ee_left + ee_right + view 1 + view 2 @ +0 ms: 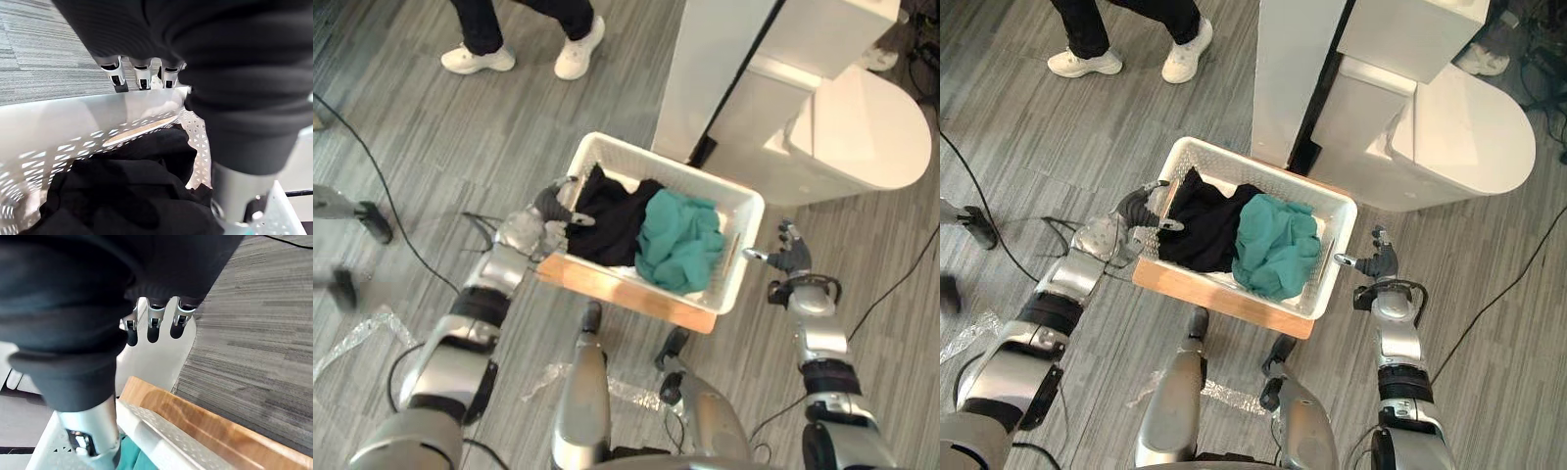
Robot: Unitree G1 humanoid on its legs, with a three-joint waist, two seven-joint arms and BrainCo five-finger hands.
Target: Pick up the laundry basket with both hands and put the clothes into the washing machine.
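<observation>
A white laundry basket (741, 259) rests on a wooden board (626, 291) before me. A black garment (612, 220) fills its left half and a teal garment (680, 240) its right. My left hand (540, 223) grips the basket's left rim: its fingers (142, 76) hook over the outside and the thumb lies inside on the black cloth. My right hand (793, 259) hovers just off the basket's right side, open, with its fingers (152, 325) hanging loose and the thumb pointing at the wall. The white washing machine (783, 127) stands beyond the basket.
The machine's round white door (876, 127) hangs open at the right. A person in white shoes (578, 49) stands beyond the basket, slightly to the left. Crumpled clear plastic (357, 338) lies on the grey floor at my left, near black stand feet (374, 220).
</observation>
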